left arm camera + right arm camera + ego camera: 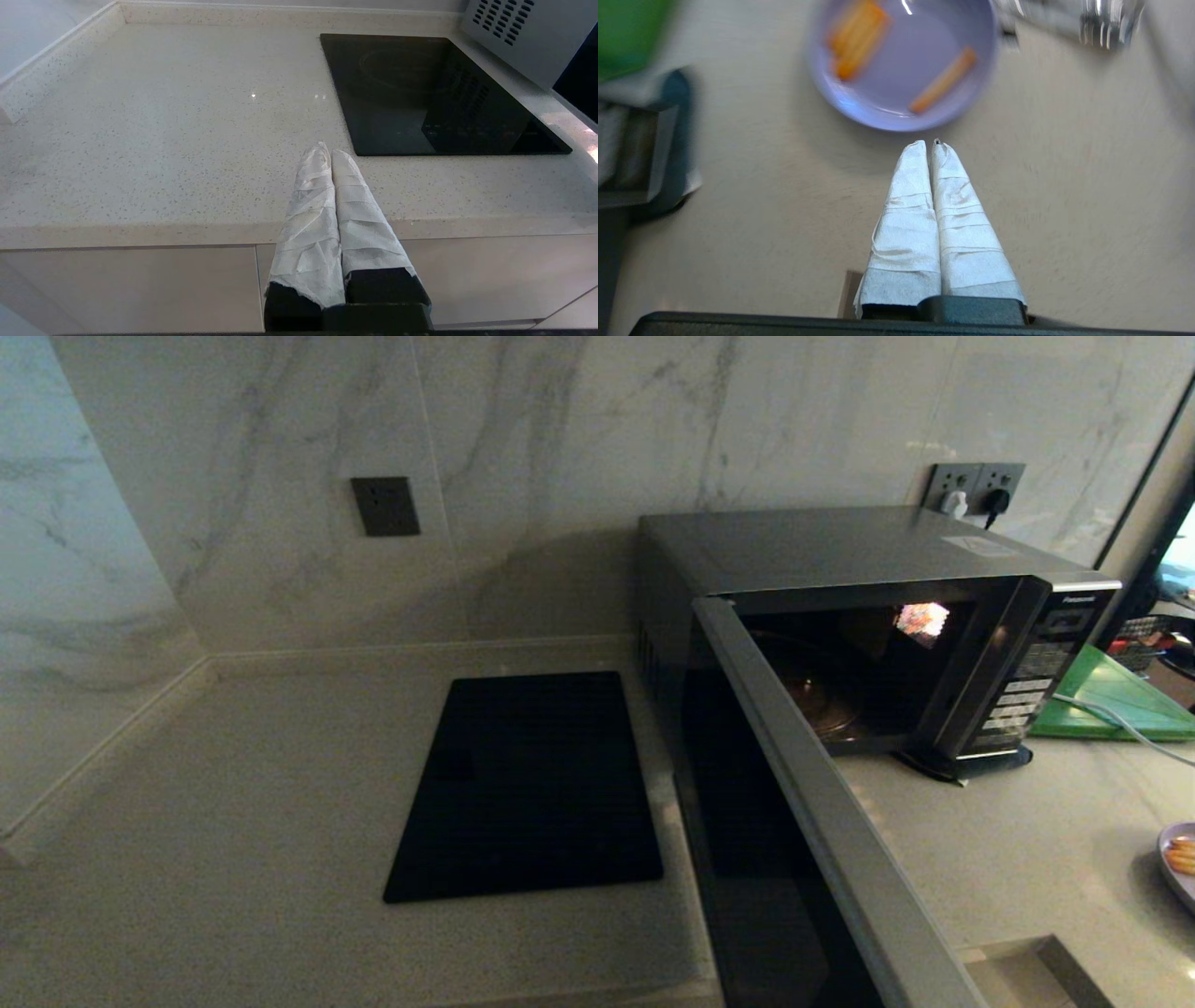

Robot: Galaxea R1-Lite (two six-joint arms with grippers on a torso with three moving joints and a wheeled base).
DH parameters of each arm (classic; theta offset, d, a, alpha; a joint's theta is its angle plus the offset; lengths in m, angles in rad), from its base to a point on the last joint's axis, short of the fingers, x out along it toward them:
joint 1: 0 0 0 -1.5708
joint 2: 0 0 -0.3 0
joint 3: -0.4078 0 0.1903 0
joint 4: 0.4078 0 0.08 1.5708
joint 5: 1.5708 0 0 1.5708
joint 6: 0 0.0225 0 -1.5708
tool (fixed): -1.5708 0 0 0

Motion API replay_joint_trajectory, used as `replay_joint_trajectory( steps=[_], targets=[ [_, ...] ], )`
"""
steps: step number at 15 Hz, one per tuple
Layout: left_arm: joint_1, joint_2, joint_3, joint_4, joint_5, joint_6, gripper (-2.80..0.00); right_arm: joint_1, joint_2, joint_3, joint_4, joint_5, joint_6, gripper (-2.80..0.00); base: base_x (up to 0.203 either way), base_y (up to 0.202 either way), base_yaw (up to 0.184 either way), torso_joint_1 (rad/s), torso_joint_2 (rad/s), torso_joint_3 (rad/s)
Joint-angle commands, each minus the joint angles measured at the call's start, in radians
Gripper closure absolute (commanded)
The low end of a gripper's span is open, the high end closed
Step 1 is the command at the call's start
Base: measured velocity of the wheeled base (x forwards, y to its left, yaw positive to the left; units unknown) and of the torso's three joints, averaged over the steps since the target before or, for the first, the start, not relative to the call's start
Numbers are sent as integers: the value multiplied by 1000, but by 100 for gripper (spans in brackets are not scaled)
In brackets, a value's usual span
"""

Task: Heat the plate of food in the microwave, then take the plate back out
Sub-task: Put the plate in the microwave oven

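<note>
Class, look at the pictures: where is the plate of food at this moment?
The plate of food sits on the counter at the head view's far right edge, outside the open microwave. In the right wrist view it lies just beyond the right gripper, untouched.

Head view overlooks counter and microwave (878, 625); both wrist views look down close; the left's shares its cooktop (434, 98).

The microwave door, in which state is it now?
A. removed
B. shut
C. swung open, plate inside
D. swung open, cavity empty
D: the microwave door stands swung open on a bare cavity, while the plate of food sits on the counter.
</note>
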Motion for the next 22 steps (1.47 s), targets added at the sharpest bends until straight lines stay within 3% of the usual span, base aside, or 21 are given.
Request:
replay_joint_trajectory(
  steps=[1, 9, 22],
  targets=[
    [1, 1, 0, -1, 0, -1, 0, -111, 99, 42, -20, 138, 0, -280, 0, 0, 0, 0, 0, 0],
    [1, 1, 0, 0, 0, -1, 0, -275, 260, 17, -74, 367, -60, -280, 0, 0, 0, 0, 0, 0],
    [1, 1, 0, -1, 0, -1, 0, -404, 460, -32, -146, 373, -55, -280, 0, 0, 0, 0, 0, 0]
  ],
)
